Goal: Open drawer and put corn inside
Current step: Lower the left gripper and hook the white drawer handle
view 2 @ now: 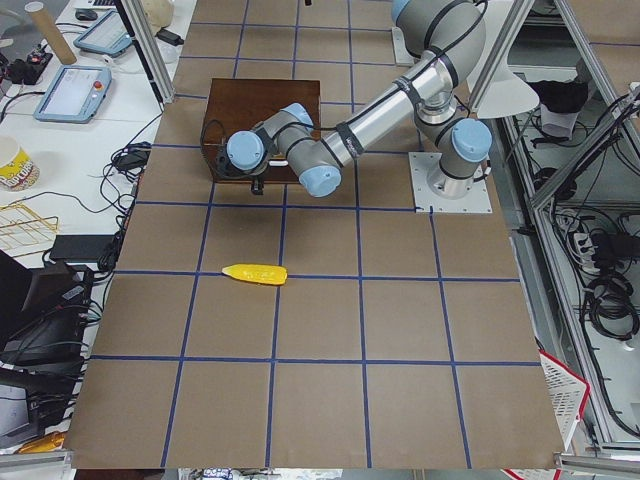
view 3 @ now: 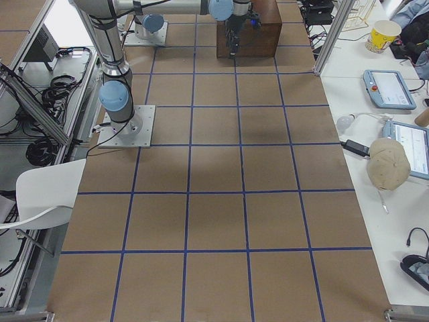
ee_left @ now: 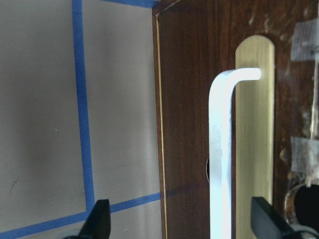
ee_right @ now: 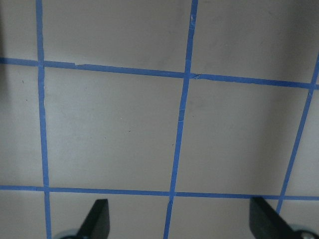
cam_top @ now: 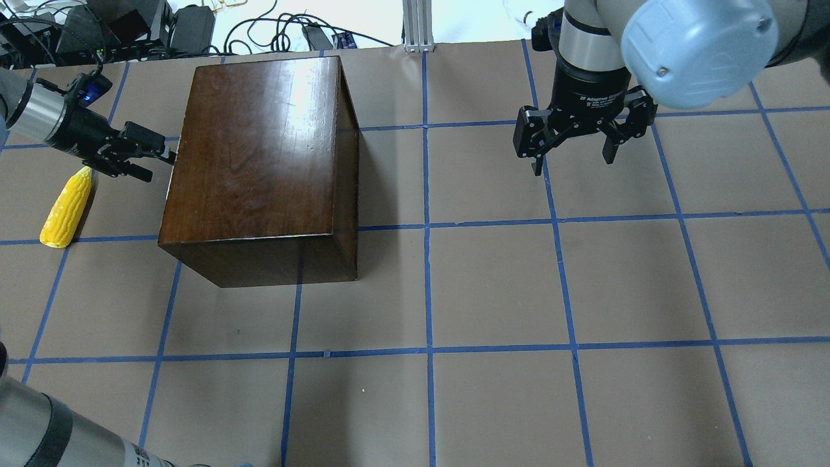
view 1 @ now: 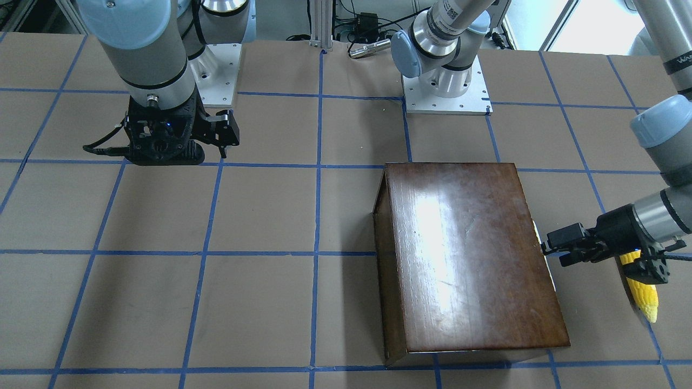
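The dark brown wooden box (cam_top: 259,143) stands on the table's left half. Its drawer front (ee_left: 189,124), dark and worn, faces my left gripper and looks shut. The front carries a pale metal handle (ee_left: 222,149) on a brass plate. My left gripper (cam_top: 152,155) is open at the drawer front, with the handle between its fingertips (ee_left: 97,221), not clamped. The yellow corn (cam_top: 67,207) lies on the table beside the left arm, also in the front-facing view (view 1: 643,294). My right gripper (cam_top: 574,155) is open and empty, hanging over the table's right half.
The table (cam_top: 493,292) is brown paper with a blue tape grid. The two arm bases (view 1: 446,92) stand at the robot's edge. Cables and power supplies (cam_top: 162,29) lie beyond the far edge behind the box.
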`<action>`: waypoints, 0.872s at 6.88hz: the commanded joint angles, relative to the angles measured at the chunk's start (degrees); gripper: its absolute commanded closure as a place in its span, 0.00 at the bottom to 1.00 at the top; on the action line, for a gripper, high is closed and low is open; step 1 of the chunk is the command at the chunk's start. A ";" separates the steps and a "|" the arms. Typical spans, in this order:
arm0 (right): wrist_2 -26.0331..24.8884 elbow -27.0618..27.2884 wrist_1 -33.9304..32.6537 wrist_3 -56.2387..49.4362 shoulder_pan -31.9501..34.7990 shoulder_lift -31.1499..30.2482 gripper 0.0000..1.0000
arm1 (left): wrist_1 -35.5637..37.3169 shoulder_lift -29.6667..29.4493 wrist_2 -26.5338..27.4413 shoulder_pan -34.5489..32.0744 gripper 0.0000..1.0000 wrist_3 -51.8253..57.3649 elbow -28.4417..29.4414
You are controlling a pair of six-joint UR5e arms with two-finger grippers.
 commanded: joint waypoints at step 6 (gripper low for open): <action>0.00 0.00 0.00 -0.01 0.00 0.00 0.00 | 0.00 -2.25 0.09 -0.02 0.00 0.11 0.03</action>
